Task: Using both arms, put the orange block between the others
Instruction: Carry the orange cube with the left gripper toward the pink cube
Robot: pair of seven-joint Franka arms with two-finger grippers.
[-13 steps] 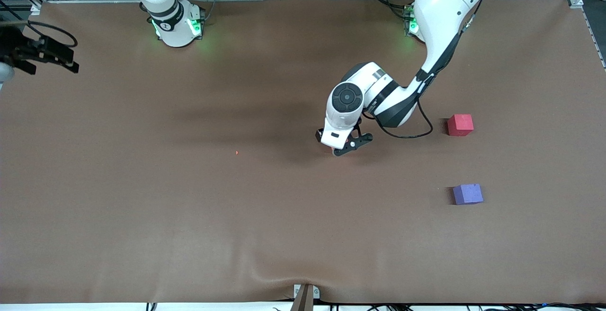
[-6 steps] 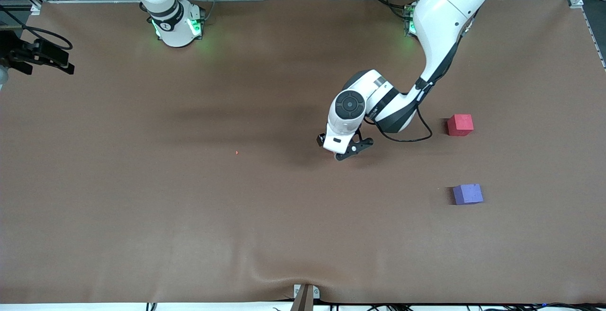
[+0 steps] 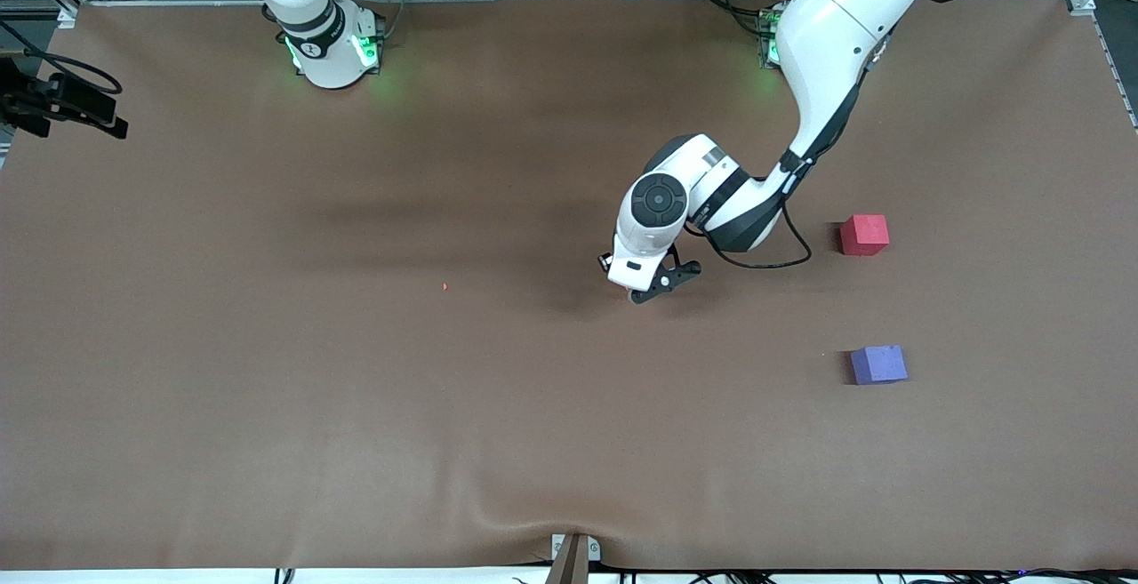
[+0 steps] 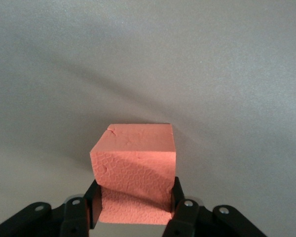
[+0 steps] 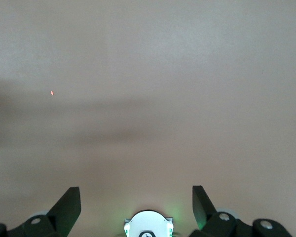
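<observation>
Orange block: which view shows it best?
Left wrist view: the small matte orange foam cube sits in the lower middle of the frame, clamped between the left hand's fingers. In the front view the left arm hides it. The right wrist view does not show it.

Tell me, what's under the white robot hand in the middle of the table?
A small orange foam cube, pinched between the left gripper's black fingers. From above, the white wrist covers it, so the front view cannot show it.

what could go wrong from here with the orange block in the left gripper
The left gripper pinches only the end of the orange block nearest it, so the block may tilt or slip when lifted. The gap between the red block and the purple block looks modest; a skewed block might bump either one. The right gripper waits open.
</observation>
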